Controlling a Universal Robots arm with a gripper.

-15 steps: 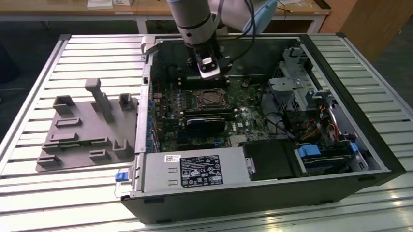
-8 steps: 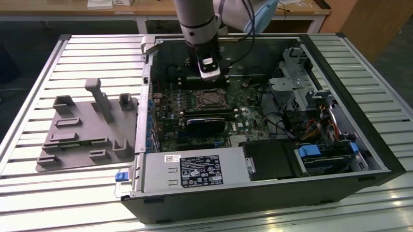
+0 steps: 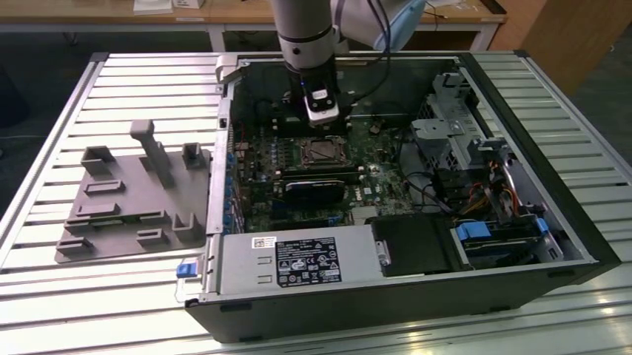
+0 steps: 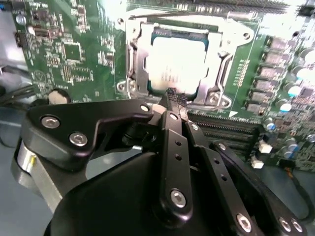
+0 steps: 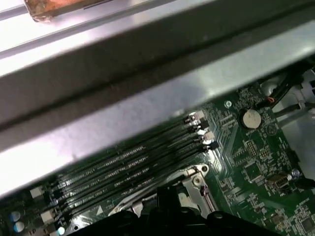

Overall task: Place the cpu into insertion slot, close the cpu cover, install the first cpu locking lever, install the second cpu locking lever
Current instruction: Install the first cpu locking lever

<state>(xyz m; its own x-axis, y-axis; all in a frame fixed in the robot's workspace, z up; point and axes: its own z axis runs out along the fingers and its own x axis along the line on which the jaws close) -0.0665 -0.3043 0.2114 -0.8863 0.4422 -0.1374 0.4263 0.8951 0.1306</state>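
The flat square cpu with its dull silver metal top (image 4: 178,61) lies seated in the small square insertion slot (image 3: 322,151) on the green motherboard (image 4: 74,54), framed by the thin silvery cpu cover plate with its large square window (image 4: 140,37), which lies down around the chip. The black gripper (image 4: 173,98) hangs just beside the socket's near edge, its fingertips (image 4: 171,95) pressed together with nothing between them, partly masking that edge in the second wrist view. In the exterior view the grey arm (image 3: 304,29) reaches down into the open black computer case (image 3: 553,222). Long black memory slots (image 5: 128,162) run beside the socket under the case's metal wall (image 5: 147,103); a grey moulded fixture tray (image 3: 129,200) sits on the slatted table (image 3: 59,296) at the exterior view's left
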